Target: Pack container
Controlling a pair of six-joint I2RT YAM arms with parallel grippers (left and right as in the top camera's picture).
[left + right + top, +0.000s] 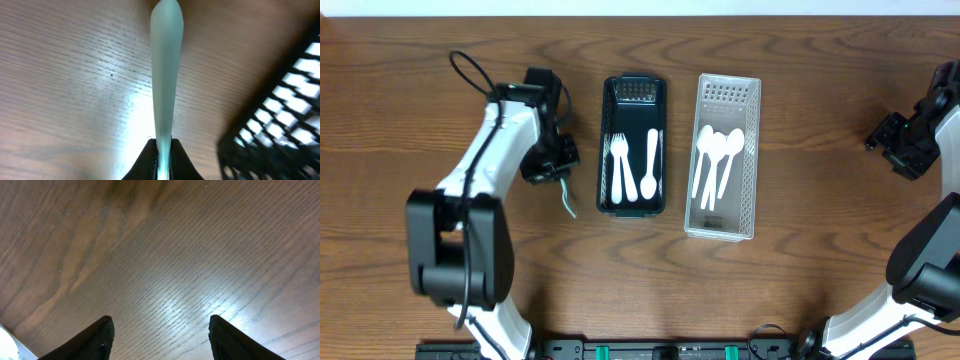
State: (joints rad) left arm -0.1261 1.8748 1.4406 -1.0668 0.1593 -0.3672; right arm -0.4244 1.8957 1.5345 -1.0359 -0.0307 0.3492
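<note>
My left gripper (553, 168) is shut on a pale, translucent plastic utensil (568, 198), held just left of the black basket (611, 140). In the left wrist view the utensil's handle (165, 75) runs up from between the closed fingers (164, 146); its working end is hidden. The black basket holds white forks and a spoon (651, 160); its mesh wall shows in the left wrist view (280, 125). The light grey basket (752, 150) holds white spoons (716, 150). My right gripper (900, 140) is open and empty at the far right, above bare wood (160, 330).
The two baskets stand side by side at the table's middle. The left arm's body (480, 180) stretches from the front left towards the black basket. The right arm (935, 250) runs along the right edge.
</note>
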